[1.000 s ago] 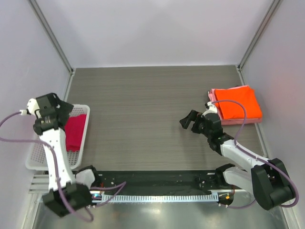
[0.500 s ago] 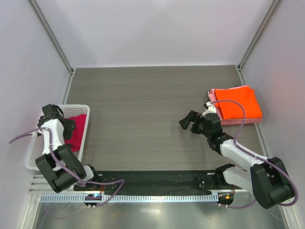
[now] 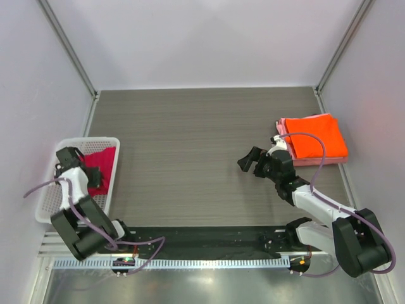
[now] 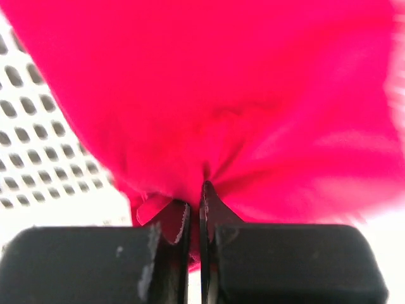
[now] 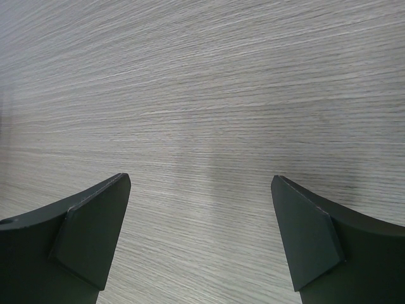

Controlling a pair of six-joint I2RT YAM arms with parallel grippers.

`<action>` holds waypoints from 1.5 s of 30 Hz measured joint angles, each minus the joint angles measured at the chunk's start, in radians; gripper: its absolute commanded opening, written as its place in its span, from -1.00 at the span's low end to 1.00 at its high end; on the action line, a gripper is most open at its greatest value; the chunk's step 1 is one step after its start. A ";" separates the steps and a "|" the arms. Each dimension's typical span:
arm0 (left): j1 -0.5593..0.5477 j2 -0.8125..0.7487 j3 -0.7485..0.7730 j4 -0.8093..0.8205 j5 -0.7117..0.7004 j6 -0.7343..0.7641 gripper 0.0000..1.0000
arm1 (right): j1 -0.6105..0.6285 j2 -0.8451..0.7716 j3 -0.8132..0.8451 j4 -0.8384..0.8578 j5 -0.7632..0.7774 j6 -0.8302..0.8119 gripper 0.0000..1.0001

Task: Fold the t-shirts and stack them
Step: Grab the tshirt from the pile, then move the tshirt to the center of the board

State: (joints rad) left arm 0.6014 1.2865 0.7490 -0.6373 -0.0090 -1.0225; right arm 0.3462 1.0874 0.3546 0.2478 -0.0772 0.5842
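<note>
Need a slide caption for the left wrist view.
The left gripper shut on a bunched fold of the crimson-magenta t-shirt in the white mesh basket.

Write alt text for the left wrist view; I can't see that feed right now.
The left gripper is pinched shut on a gathered fold of the crimson-magenta t-shirt, whose cloth fills most of the frame. Behind the cloth on the left, the perforated wall of the white mesh basket shows.

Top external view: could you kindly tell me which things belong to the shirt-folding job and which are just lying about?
Job: crimson-magenta t-shirt, pinched by left gripper; orange t-shirt, folded atop pale pink t-shirt; right gripper, open.
Also job: white mesh basket; table. Lying about: nothing.
</note>
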 measured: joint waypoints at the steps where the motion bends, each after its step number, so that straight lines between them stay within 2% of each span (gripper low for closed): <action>1: 0.000 -0.068 0.000 -0.004 0.010 0.009 -1.00 | 0.000 0.000 0.000 0.000 0.000 0.000 1.00; 4: -0.002 -0.294 0.066 -0.035 -0.004 0.031 -1.00 | 0.000 0.000 0.000 0.000 0.000 -0.002 0.99; 8: -0.004 -0.492 0.342 -0.111 -0.025 0.063 -1.00 | 0.000 0.000 0.000 0.000 0.000 -0.003 0.99; 10: -0.004 -0.509 0.507 -0.134 0.003 0.066 -1.00 | 0.000 0.000 0.000 0.000 0.000 -0.003 0.99; 13: -0.004 -0.524 0.686 -0.109 0.147 0.028 -1.00 | 0.000 0.000 0.000 0.001 -0.001 -0.003 0.99; 16: -0.023 -0.522 0.723 -0.057 0.298 -0.051 -1.00 | 0.000 0.000 0.000 0.006 -0.005 -0.006 0.99; 20: -0.137 -0.477 0.711 -0.021 0.371 -0.130 -1.00 | 0.000 0.000 0.000 0.014 -0.013 -0.007 0.99; 23: -0.303 -0.380 0.725 0.021 0.378 -0.151 -1.00 | 0.000 0.000 0.000 0.017 -0.017 -0.007 0.99; 25: -0.498 -0.283 0.751 0.052 0.353 -0.144 -1.00 | 0.000 0.000 0.000 0.019 -0.020 -0.008 0.99; 29: -0.953 -0.085 0.773 0.082 0.192 -0.083 -1.00 | 0.000 -0.001 0.000 0.018 -0.019 -0.012 0.99; 31: -1.109 -0.003 0.781 0.074 0.139 -0.043 -0.99 | 0.000 -0.003 0.000 0.017 -0.019 -0.014 0.99; 32: -1.152 0.026 0.790 0.071 0.132 -0.032 -0.97 | 0.000 -0.006 -0.002 0.016 -0.018 -0.015 0.99; 34: -1.208 0.074 0.809 0.071 0.135 -0.008 -0.71 | 0.000 -0.019 -0.007 0.014 -0.018 -0.018 0.99; 36: -1.219 0.087 0.812 0.065 0.120 0.008 -0.13 | 0.000 -0.036 -0.013 0.014 -0.018 -0.021 0.99; 38: -1.216 0.082 0.798 0.058 0.057 0.029 0.88 | 0.000 -0.048 -0.019 0.014 -0.018 -0.025 0.99; 39: -1.213 0.076 0.785 0.049 0.015 0.039 0.99 | 0.000 -0.055 -0.023 0.015 -0.018 -0.026 0.99; 42: -1.207 0.057 0.720 0.011 -0.145 0.040 0.99 | 0.000 -0.063 -0.030 0.018 -0.020 -0.031 0.99; 45: -1.202 0.040 0.575 0.005 -0.267 0.083 0.99 | 0.000 -0.062 -0.036 0.021 -0.033 -0.034 0.93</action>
State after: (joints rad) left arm -0.6003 1.3266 1.3239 -0.6327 -0.2756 -0.9398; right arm 0.3462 1.0256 0.3187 0.2691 -0.1104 0.5507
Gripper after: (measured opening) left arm 0.994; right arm 0.990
